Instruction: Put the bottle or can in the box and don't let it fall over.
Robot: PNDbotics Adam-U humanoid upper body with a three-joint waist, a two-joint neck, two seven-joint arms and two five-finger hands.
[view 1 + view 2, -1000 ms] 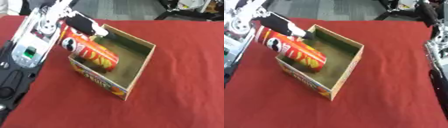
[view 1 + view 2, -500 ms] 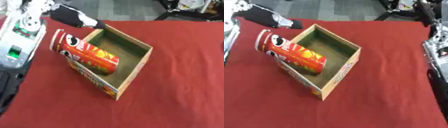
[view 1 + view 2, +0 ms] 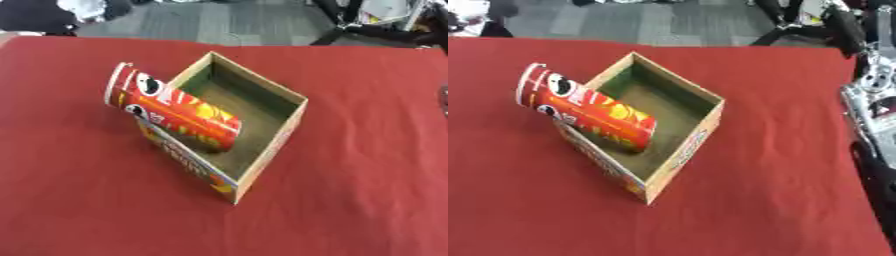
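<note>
Left eye view shows the red crisp can [image 3: 173, 114] tilted, base inside the cardboard box [image 3: 278, 137], lid end leaning over its wall, released. Neither hand's fingers can be made out; the right arm [image 3: 874, 100] shows right of the box.

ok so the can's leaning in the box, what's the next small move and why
Probably bring a hand back to grip the can and stand it upright. It lies tilted, base inside the box, top propped over the left wall, with no hand on it, so it isn't standing yet.
</note>
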